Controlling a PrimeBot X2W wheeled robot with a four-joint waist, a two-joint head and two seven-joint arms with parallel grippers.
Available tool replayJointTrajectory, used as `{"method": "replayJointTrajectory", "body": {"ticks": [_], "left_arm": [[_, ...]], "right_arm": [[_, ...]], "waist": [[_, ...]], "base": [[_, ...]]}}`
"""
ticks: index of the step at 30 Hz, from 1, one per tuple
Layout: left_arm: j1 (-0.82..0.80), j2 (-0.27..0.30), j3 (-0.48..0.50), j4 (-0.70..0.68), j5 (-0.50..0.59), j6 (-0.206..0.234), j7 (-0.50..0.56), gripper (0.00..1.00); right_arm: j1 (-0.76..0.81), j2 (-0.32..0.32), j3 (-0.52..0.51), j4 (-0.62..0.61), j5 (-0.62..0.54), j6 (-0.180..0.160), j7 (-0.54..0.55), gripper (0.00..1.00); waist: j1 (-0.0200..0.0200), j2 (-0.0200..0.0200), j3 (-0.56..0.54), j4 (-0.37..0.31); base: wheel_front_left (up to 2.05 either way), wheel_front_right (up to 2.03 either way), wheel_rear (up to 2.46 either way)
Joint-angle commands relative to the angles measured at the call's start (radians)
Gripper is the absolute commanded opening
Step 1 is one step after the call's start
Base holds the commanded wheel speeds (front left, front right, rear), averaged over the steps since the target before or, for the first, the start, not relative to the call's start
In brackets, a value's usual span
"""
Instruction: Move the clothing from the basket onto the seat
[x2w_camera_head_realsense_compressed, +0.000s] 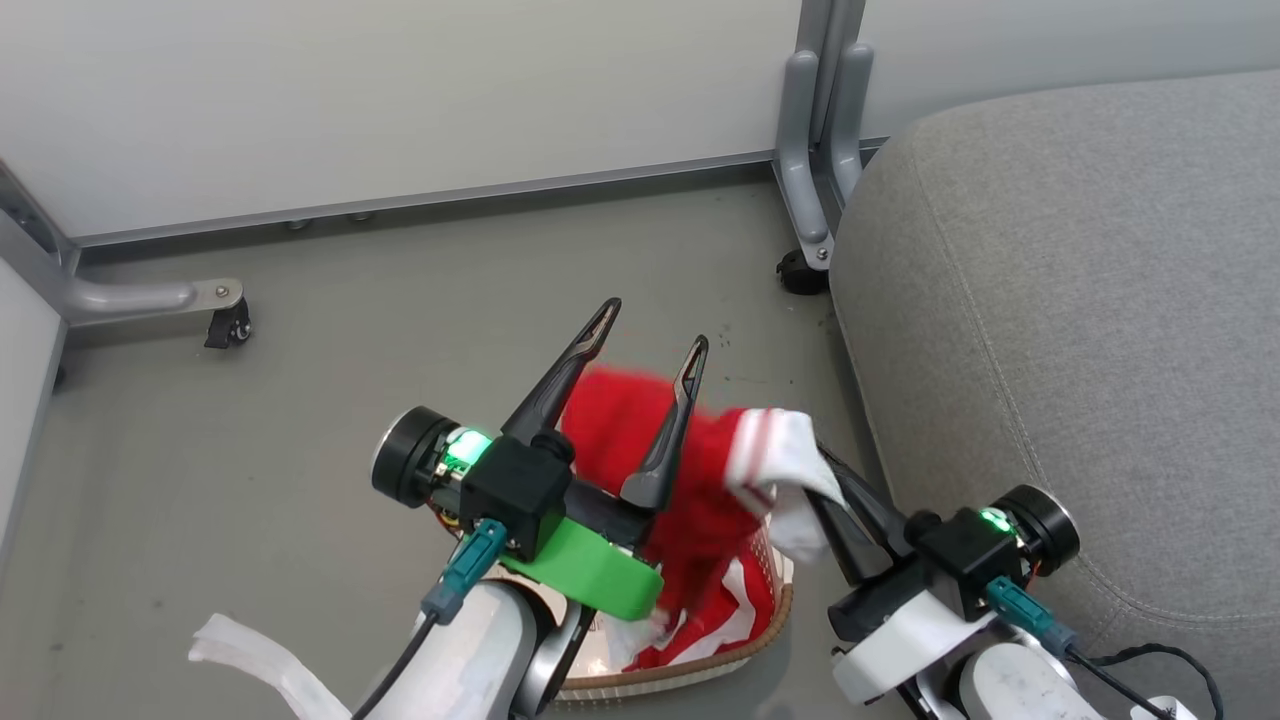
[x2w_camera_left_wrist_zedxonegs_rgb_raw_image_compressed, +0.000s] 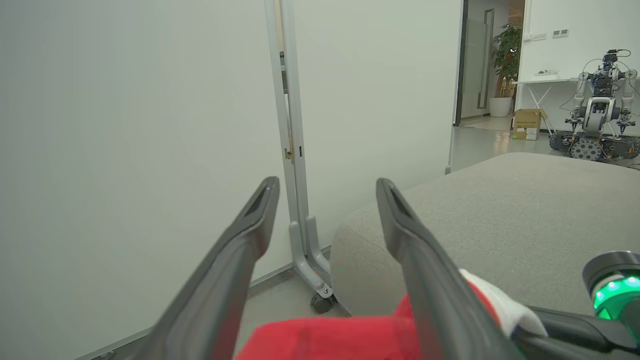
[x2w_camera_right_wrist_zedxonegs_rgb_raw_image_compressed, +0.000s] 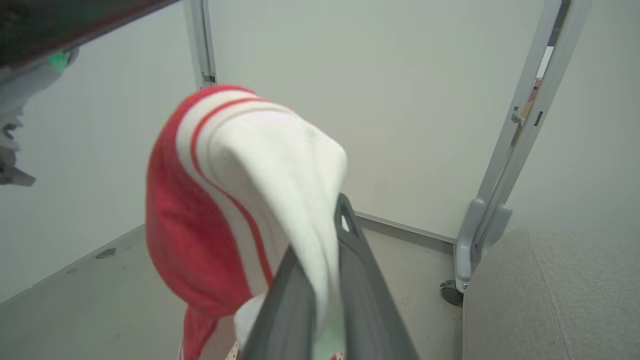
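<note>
**Left hand** (x2w_camera_head_realsense_compressed: 655, 325): long dark fingers spread apart, nothing between them. **Right hand** (x2w_camera_head_realsense_compressed: 828, 490): fingers pressed together on the white cuff (x2w_camera_head_realsense_compressed: 790, 450) of a red garment (x2w_camera_head_realsense_compressed: 610, 410).

The soft fabric, trimmed in thin red-and-white stripes, runs from the right hand's fingertips across and beneath the left hand's fingers. There it hangs lifted above the basket (x2w_camera_head_realsense_compressed: 700, 675).

The basket is cream perforated plastic with a brown woven-look rim. It sits on the floor (x2w_camera_head_realsense_compressed: 350, 330) below and between the two hands. A second garment (x2w_camera_head_realsense_compressed: 735, 610), red with white panels, lies crumpled inside it.

The seat (x2w_camera_head_realsense_compressed: 1080, 300) is a light grey upholstered cushion with rounded edges and stitched seams, just to the right of the right hand.

The floor is smooth and grey. Beyond both hands' fingertips stand pale partition panels (x2w_camera_head_realsense_compressed: 400, 90) on grey metal castor legs (x2w_camera_head_realsense_compressed: 810, 200).

The left wrist view shows the room far past the seat:
- a cardboard box (x2w_camera_left_wrist_zedxonegs_rgb_raw_image_compressed: 527, 124), its print too small to read
- a potted plant (x2w_camera_left_wrist_zedxonegs_rgb_raw_image_compressed: 507, 50)
- another wheeled robot (x2w_camera_left_wrist_zedxonegs_rgb_raw_image_compressed: 597, 120)
</note>
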Motion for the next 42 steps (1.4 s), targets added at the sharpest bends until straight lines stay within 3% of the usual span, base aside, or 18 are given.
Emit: {"method": "replayJointTrajectory", "body": {"ticks": [1,25,33,42], "left_arm": [[-0.019,0.006,0.004,0.004,0.002,0.007,0.000,1.00],[0.000,0.026,-0.001,0.033,-0.037,0.013,0.005,1.00],[0.043,0.056,0.020,0.063,-0.048,0.030,-0.013,1.00],[0.111,0.100,0.055,0.058,-0.035,0.070,-0.053,1.00]], "right_arm": [[0.004,0.006,-0.003,-0.013,0.010,-0.001,-0.003,0.00],[-0.001,0.014,-0.027,-0.052,0.032,-0.001,-0.003,0.00],[-0.018,0.035,-0.054,-0.085,0.045,-0.001,-0.003,0.00],[-0.007,0.068,-0.105,-0.147,0.053,-0.001,-0.003,0.00]], "waist": [[0.0000,0.0000,-0.001,0.000],[0.0000,0.0000,0.017,-0.008],[0.0000,0.0000,0.045,-0.065],[0.0000,0.0000,0.098,-0.173]], "base": [[0.00,0.00,0.00],[0.00,0.00,0.00],[0.00,0.00,0.00],[0.00,0.00,0.00]]}}
